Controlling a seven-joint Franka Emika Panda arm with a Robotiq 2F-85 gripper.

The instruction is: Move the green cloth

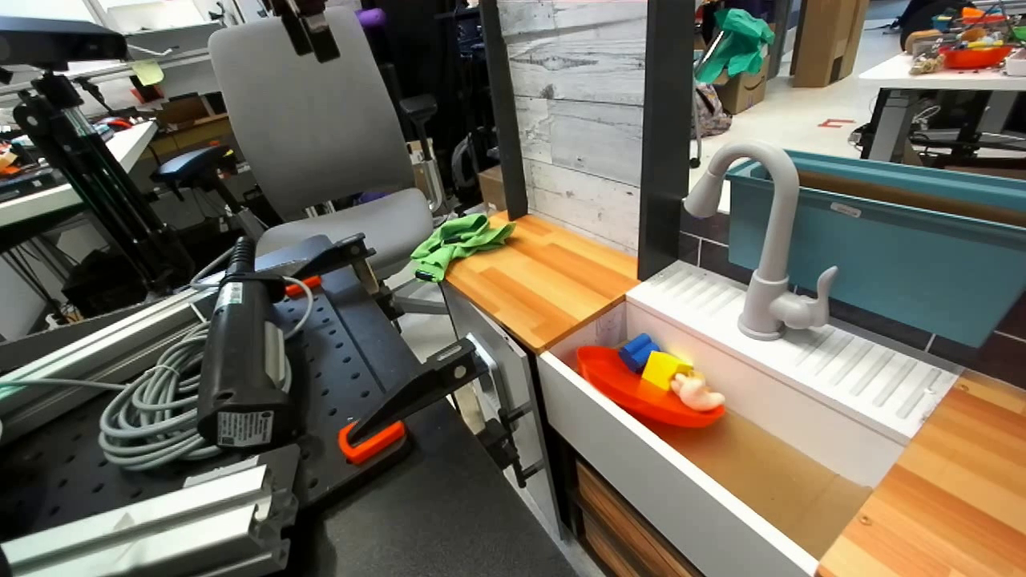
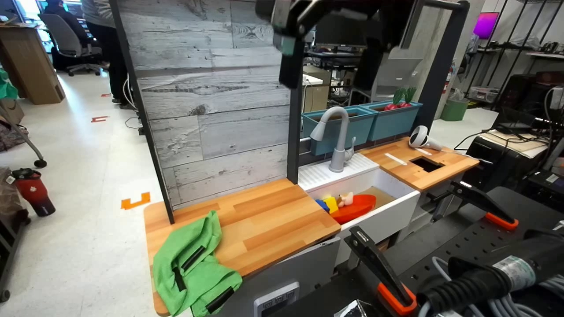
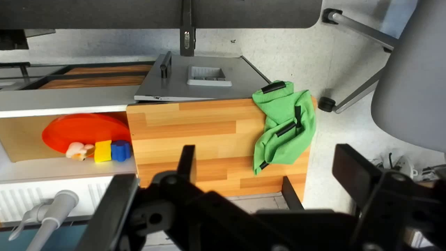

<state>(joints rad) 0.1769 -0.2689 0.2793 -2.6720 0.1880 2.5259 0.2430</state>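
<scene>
The green cloth (image 1: 458,244) lies crumpled at the outer end of the wooden counter (image 1: 553,276), with part of it over the front edge. Black strips show on it in an exterior view (image 2: 187,268) and in the wrist view (image 3: 287,122). My gripper (image 3: 266,153) is open and empty, its two dark fingers wide apart. It is high above the counter and not touching the cloth. In an exterior view the gripper (image 2: 328,79) hangs in front of the upright panel's dark post. In an exterior view only part of the gripper (image 1: 317,36) shows at the top.
A white sink (image 1: 681,473) beside the counter holds a red-orange dish (image 1: 633,393) with blue, yellow and pinkish toys. A grey faucet (image 1: 773,232) stands behind it. A wood-patterned panel (image 2: 220,101) rises at the counter's back. A clamp (image 2: 383,273) and a grey chair (image 1: 321,120) stand nearby.
</scene>
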